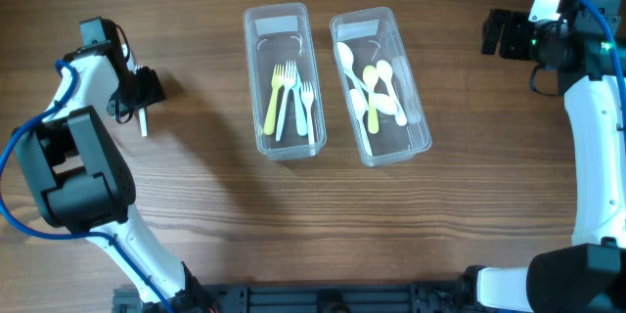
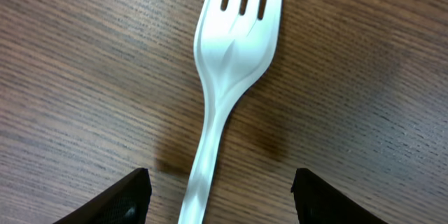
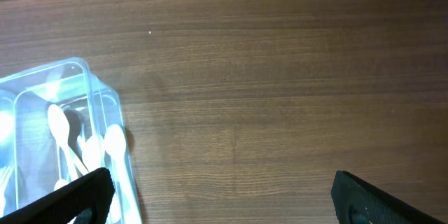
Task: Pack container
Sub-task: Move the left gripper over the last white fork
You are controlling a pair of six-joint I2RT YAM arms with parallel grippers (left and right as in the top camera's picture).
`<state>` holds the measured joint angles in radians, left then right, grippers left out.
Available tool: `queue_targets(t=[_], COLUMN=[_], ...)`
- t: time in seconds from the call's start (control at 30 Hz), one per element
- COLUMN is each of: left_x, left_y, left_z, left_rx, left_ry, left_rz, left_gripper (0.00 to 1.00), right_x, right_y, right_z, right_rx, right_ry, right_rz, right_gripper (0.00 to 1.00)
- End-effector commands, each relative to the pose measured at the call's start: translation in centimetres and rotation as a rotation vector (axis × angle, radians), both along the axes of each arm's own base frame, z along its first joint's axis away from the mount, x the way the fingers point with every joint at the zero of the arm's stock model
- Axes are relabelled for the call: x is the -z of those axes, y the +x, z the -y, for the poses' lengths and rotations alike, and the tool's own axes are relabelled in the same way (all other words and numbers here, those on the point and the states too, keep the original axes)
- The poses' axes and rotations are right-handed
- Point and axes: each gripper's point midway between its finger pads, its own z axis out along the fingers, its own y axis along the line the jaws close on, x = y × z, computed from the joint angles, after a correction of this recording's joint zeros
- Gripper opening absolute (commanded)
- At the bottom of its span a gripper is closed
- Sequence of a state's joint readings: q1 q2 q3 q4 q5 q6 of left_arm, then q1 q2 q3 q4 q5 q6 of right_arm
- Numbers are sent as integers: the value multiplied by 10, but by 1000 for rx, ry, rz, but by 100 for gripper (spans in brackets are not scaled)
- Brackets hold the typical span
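white plastic fork [image 2: 231, 56] flat on counter [image 2: 364, 77], left of fork container [image 1: 251, 78]. your left gripper [image 2: 220, 182] straddles handle, part open, holding nothing. likely light, thin, slick, bendy: pinch handle across narrow width. right gripper [image 3: 220, 189] wide open, empty.

The left arm [image 1: 83, 156] reaches forward with its wrist bent down, so the left gripper [image 1: 137, 93] points downward, jaws parted and clamping nothing. The right arm [image 1: 595, 147] stretches forward, and the right gripper [image 1: 501, 33] aims leftward, jaws spread wide, holding nothing.
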<state>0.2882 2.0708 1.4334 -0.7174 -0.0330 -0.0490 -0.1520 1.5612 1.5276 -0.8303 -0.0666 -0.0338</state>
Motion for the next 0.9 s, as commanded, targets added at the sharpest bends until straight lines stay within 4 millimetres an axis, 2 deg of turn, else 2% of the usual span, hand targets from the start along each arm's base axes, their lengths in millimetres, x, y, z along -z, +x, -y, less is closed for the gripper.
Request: queue_targets(t=[0.0,0.17,0.3,0.33,0.4,0.47,0.7,0.87], left_x=[17,30,31,31,31,31,30,13], left_y=[-5,-5,-2,-1,1,1,-1,1], left_z=[0,0,-1,-1,-2,-2,-1,-1], left_rx=[16,17,16,16,16,16,15,16], left_ry=[-5,-9,-6,-5,-3,-3,-6,3], left_rz=[-37,-52,-42,-38,-32,-31,-38,-10], left_gripper=[69,73,72,63,39,26,12,4], right_x=[-4,-4,-4,-4,-4,-4,-4,-4], right_y=[2,2,2,2,2,2,2,2], right_z=[0,0,0,0,0,0,0,0], right_rx=[8,8,8,8,8,8,8,8], right_ry=[-2,-2,-2,-2,-2,-2,-2,-2], right_rz=[12,12,11,11,11,11,12,12], right_gripper=[100,100,100,100,100,100,100,100])
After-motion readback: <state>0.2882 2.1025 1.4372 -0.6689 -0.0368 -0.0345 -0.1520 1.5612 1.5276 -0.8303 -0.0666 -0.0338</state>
